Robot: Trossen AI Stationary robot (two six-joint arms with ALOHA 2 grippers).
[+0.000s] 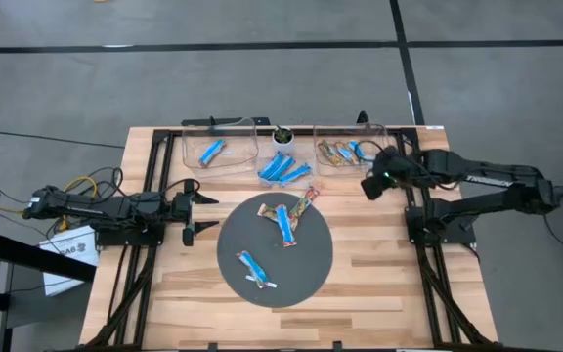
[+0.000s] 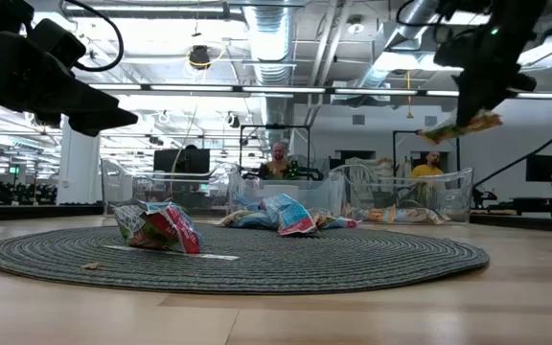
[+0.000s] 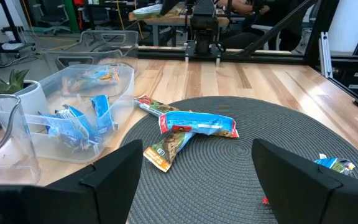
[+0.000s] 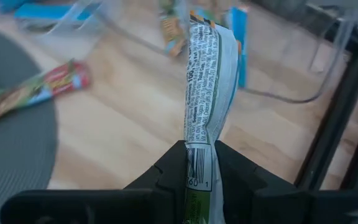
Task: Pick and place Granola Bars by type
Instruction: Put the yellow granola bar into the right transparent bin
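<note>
Four granola bars lie on the dark round mat point(image 1: 306, 279): a blue-and-white bar point(image 1: 283, 223), a tan bar, a red-and-green bar and another blue-and-white bar point(image 1: 255, 269). Three clear bins stand along the far edge. My right gripper point(image 1: 370, 185) hovers just near of the right bin point(image 1: 384, 132), shut on a bar with a white printed back point(image 4: 207, 81). My left gripper point(image 1: 195, 210) waits open at the mat's left edge; its wrist view shows the blue-and-white bar point(image 3: 197, 123) resting across the tan bar point(image 3: 166, 148). My right gripper point(image 4: 199, 168) pinches the bar by one end point(image 4: 199, 163) between its two fingers. The rest of the wrapper sticks out past the fingertips. In the low view the bar point(image 2: 458, 126) hangs tilted below the gripper, lifted clear of the table.
The left bin point(image 1: 219, 152) holds one blue bar, the middle bin point(image 1: 283, 168) several blue bars, the right bin tan bars point(image 1: 335, 152) and a blue one. A small potted plant point(image 1: 282, 134) stands between the bins. Bare wood lies near of the mat.
</note>
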